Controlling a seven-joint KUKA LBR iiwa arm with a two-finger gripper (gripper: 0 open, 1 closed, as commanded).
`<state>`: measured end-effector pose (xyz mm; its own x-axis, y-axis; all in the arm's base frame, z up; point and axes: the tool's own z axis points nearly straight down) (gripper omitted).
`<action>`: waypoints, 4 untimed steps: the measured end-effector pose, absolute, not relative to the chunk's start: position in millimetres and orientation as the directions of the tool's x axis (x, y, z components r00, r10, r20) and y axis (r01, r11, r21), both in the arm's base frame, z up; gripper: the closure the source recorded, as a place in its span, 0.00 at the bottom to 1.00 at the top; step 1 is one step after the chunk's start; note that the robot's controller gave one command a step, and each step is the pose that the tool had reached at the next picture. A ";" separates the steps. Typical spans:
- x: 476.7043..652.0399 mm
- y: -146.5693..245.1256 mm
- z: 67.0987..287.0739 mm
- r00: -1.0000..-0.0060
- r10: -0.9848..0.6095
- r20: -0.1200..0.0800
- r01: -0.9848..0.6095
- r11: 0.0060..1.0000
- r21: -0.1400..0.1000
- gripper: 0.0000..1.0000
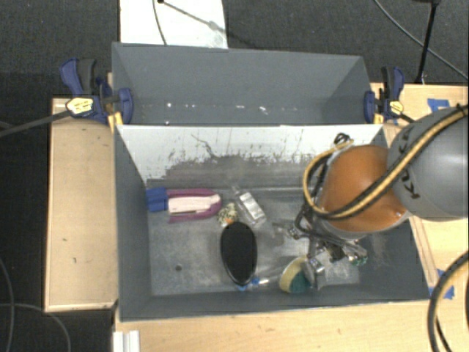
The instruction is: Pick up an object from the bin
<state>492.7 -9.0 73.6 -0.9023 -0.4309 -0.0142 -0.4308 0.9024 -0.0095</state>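
Tool (320, 261) low in grey metal bin (179, 266), front right, just beside round cream-and-teal object (294, 278). Tool's opening: cannot tell. Nothing visibly lifted; grasp and lift likely remain.

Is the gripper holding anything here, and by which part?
Cannot tell. The gripper is low beside a round cream-and-green thing at the bin's near edge; no hold shows.

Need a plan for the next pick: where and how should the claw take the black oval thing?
Probably across its narrow middle, coming straight down from above. The black oval lies flat, long axis running front to back, with bare bin floor beside its long sides there; small bits crowd both ends.
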 end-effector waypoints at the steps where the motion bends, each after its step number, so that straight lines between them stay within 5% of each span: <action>1: 510.5 -108.1 102.2 -0.890 -0.456 -0.005 -0.456 0.890 -0.007 0.00; 2: 504.0 46.7 101.9 -0.691 -0.723 -0.008 -0.723 0.691 -0.004 0.00; 3: 478.3 13.2 71.5 -0.576 -0.818 -0.004 -0.818 0.576 -0.004 0.00; 4: 480.1 13.8 73.4 -0.576 -0.818 -0.008 -0.818 0.576 -0.008 0.00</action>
<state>480.1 13.8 73.4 -0.5757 -0.8176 -0.0076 -0.8176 0.5758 -0.0080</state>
